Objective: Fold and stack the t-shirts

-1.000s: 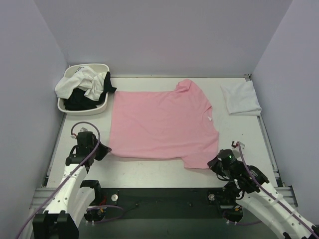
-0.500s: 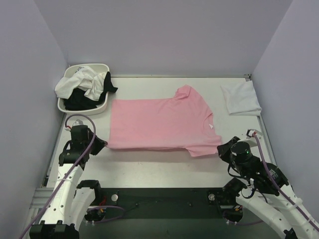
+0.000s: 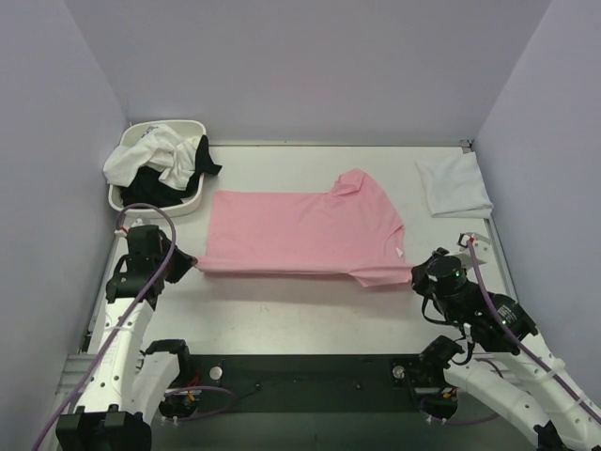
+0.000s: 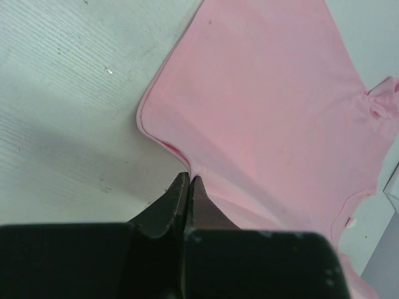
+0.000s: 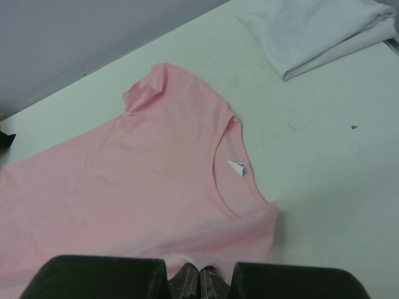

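With jaws of left gripper (image 4: 189, 180) and right gripper (image 5: 201, 272) clenched on pink t-shirt (image 3: 300, 230), likely mid-fold; next: carry near edge evenly across.

We see white links and black joints on the left arm (image 3: 120, 340) and right arm (image 3: 528, 393), a lilac cable (image 3: 147, 208) looping along each. The left end effector (image 3: 191, 265) and right end effector (image 3: 417, 279) are black; a green light (image 3: 458, 272) marks the right

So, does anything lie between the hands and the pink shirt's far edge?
Nothing visible does. The left hand and right hand pinch the pink shirt by its near edge, and its top is bare. The basin and folded white shirt lie off to the sides.
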{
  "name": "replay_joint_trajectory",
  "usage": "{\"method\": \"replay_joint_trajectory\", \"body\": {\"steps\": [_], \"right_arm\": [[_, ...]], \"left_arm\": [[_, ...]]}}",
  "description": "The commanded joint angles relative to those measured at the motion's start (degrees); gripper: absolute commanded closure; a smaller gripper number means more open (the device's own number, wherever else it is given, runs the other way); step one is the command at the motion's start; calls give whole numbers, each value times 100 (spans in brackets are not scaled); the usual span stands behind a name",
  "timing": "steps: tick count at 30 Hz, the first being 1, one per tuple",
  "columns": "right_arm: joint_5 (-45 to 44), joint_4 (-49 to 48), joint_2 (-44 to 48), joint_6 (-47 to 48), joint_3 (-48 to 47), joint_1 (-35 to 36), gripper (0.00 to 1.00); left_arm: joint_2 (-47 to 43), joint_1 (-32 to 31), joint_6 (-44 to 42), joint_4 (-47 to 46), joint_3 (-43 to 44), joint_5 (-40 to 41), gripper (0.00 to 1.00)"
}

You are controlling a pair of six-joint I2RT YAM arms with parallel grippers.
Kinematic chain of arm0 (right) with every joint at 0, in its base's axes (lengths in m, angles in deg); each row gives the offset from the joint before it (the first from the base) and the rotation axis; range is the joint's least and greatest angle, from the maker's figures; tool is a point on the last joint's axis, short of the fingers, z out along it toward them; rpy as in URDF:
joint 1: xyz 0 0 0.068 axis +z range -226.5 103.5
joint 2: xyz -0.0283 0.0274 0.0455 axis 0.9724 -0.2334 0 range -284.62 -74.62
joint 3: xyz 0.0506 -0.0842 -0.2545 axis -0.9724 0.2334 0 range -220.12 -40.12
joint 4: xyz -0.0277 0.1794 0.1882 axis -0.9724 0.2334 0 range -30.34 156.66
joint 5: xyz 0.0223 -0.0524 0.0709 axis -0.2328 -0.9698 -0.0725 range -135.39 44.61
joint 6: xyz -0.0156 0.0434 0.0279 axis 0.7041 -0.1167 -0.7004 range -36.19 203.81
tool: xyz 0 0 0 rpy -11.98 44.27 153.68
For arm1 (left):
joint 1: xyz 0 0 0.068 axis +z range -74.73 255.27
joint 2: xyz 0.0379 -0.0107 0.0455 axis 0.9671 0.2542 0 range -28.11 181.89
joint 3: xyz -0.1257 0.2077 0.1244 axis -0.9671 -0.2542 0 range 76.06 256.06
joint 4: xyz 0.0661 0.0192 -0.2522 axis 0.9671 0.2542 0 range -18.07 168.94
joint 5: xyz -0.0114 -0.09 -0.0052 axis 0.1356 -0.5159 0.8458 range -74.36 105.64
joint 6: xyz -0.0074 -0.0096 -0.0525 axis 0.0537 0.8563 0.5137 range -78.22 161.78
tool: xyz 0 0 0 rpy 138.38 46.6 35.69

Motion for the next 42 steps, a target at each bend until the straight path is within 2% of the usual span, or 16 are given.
{"method": "replay_joint_trajectory", "body": {"steps": [1,11,24,28,36,42], "right_arm": [[-281,-128,-139,135,-36,-18,100],[0,-594,-710,267,25,-97,100],[976,-1402,-1465,566,210,-1186,100],[1073,-1630,-1790,584,210,-1310,100],[1292,-2061,-2529,592,219,-1503,100],[1345,-2255,-3056,733,70,-1670,100]], "left_arm": [[170,105,-198,-161,307,75,100],[556,105,-190,-556,272,-136,100],[1409,96,-14,-1066,255,-66,100],[1716,61,65,-1303,185,-57,100],[2507,-97,206,-1673,219,144,100],[2842,-536,399,-1813,333,479,100]]}}
